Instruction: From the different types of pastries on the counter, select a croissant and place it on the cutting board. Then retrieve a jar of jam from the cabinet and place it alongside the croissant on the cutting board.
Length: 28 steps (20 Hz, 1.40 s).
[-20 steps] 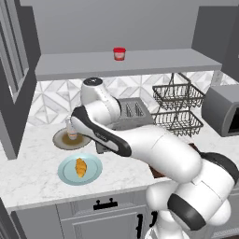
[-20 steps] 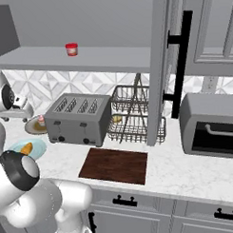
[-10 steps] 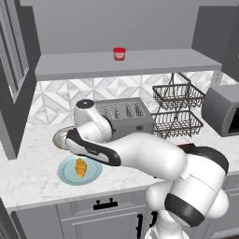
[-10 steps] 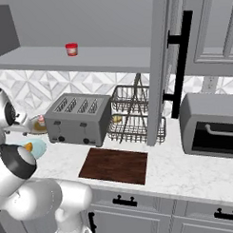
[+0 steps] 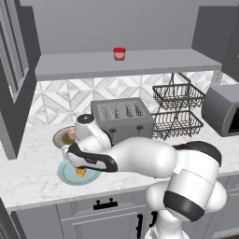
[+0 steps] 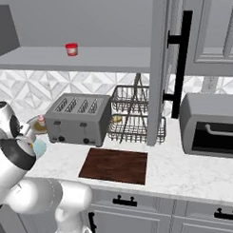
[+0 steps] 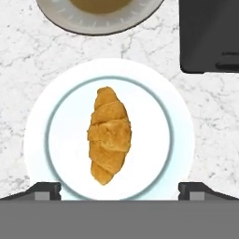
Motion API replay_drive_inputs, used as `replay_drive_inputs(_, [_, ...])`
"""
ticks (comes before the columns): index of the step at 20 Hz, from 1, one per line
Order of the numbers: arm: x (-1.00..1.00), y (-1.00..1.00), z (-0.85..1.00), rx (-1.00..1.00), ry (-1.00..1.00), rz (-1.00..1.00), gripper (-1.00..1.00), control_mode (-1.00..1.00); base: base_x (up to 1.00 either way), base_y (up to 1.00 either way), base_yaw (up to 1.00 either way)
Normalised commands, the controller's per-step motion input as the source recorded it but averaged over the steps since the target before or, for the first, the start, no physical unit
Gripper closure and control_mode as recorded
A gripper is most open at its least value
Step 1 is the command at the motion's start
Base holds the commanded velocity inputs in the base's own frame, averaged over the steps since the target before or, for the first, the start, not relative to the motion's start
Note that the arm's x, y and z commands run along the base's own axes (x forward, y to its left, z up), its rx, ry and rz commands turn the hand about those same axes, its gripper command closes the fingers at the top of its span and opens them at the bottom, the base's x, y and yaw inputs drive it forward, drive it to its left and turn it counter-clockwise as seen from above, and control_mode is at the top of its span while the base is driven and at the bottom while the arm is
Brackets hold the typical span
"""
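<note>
Golden croissant (image 7: 109, 135) lies centred on its light-blue plate (image 7: 182, 140) on the tabletop (image 7: 28, 60), and the tool (image 7: 119, 189) has dropped low over it from 1 s back, fingers spread wide, empty, grasp next.

Left base view: behind arm, looks forward and down; toaster (image 5: 122, 119) at centre, light-blue plate (image 5: 71, 173) lower left, shelf (image 5: 126, 64) across upper frame.

Right base view: same counter (image 6: 182, 166) from other side; toaster (image 6: 79, 118) left of centre, cutting board (image 6: 114, 165) centre.

Hand view: close, straight down; croissant (image 7: 109, 135) on plate (image 7: 154, 126) mid-frame, toaster corner (image 7: 207, 35) upper right.
</note>
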Motion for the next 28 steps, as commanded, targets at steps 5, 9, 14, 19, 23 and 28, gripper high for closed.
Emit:
replay_drive_inputs(5, [0.0,0.0,-0.3,0.0,0.02,0.0,-1.0,-1.0,0.0,0.0,0.0])
replay_drive_inputs(9, [0.0,0.0,-0.27,-0.02,0.04,0.0,-1.0,-1.0,0.0,0.0,0.0])
replay_drive_inputs(14, [0.0,0.0,-0.22,0.0,0.06,0.0,-1.0,-1.0,0.0,0.0,0.0])
replay_drive_inputs(19, [0.24,0.16,-0.4,0.0,0.0,0.0,-1.0,-1.0,0.0,0.0,0.0])
replay_drive_inputs(23, [0.38,0.12,-0.35,0.0,0.0,0.0,-1.0,-1.0,0.0,0.0,0.0])
replay_drive_inputs(28, [0.37,0.27,-0.44,-0.03,0.01,0.0,-1.0,-1.0,0.0,0.0,0.0])
